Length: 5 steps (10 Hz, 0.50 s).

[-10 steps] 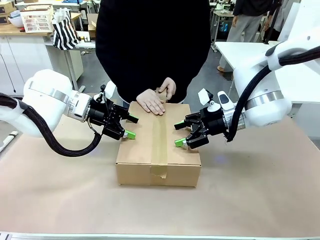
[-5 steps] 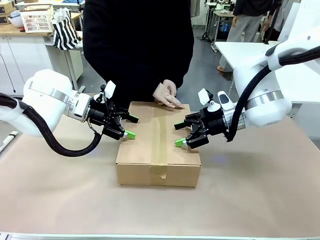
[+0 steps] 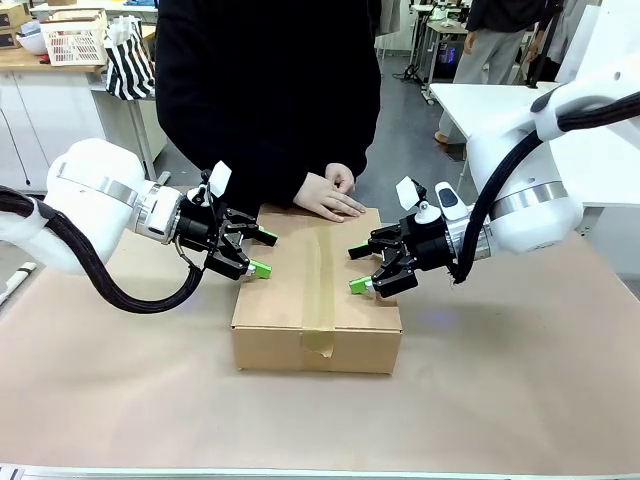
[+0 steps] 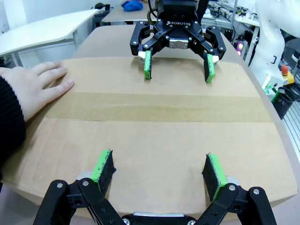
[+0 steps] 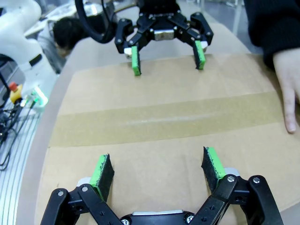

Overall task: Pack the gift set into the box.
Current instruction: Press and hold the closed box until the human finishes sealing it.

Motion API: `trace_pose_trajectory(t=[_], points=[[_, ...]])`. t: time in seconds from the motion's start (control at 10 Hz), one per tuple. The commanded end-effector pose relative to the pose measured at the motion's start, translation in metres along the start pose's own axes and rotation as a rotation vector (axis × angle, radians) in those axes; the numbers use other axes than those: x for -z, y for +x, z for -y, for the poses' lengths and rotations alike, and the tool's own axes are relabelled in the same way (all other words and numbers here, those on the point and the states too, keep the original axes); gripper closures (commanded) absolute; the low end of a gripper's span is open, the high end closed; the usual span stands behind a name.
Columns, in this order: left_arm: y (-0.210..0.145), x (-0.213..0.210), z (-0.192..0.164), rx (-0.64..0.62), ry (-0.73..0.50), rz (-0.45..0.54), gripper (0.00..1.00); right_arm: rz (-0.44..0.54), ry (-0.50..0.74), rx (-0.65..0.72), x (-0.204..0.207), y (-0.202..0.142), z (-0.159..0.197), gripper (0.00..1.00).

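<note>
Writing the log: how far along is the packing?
The box is shut, with tape along its seam, so packing looks done. Both the left gripper and the right gripper are open at its sides; the person's hand rests on the far edge. Nothing visibly remains.

- The right gripper [image 5: 157, 171] rises from six o'clock with its green-padded fingers [image 5: 104, 171] spread wide, nothing between them.
- Beneath and ahead of it lies the box [image 5: 154, 164], its flaps closed flat.
- A strip of tape [image 5: 164, 119] runs across the box top from nine o'clock to three o'clock, covering the seam.
- At twelve o'clock the left gripper [image 5: 166, 57] faces back, its jaws also wide apart, pads at the box's far edge.
- At three o'clock the person's hand [image 5: 288, 86] rests on the cardboard, a fingertip touching the tape's end, below a black sleeve [image 5: 272, 23].
- At nine o'clock a small green light [image 5: 36, 96] glows beside dark cables [image 5: 9, 126].
</note>
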<state>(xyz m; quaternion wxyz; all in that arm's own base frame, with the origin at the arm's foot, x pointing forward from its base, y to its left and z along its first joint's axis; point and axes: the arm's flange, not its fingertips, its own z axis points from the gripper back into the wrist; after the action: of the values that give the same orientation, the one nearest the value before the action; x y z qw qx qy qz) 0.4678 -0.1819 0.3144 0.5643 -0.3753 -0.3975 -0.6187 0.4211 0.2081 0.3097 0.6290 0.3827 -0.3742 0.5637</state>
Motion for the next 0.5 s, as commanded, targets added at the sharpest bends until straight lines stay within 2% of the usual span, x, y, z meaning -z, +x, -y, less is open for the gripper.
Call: trace_pose_trajectory(t=[0.0, 0.4], points=[[-0.0018, 0.0, 0.0015, 0.0, -0.006, -0.001, 0.0, -0.007, -0.003, 0.004, 0.0008, -0.0023, -0.0006, 0.0], [-0.0018, 0.0, 0.0015, 0.0, -0.006, -0.001, 0.0, -0.007, -0.003, 0.004, 0.0008, -0.0023, -0.0006, 0.0]])
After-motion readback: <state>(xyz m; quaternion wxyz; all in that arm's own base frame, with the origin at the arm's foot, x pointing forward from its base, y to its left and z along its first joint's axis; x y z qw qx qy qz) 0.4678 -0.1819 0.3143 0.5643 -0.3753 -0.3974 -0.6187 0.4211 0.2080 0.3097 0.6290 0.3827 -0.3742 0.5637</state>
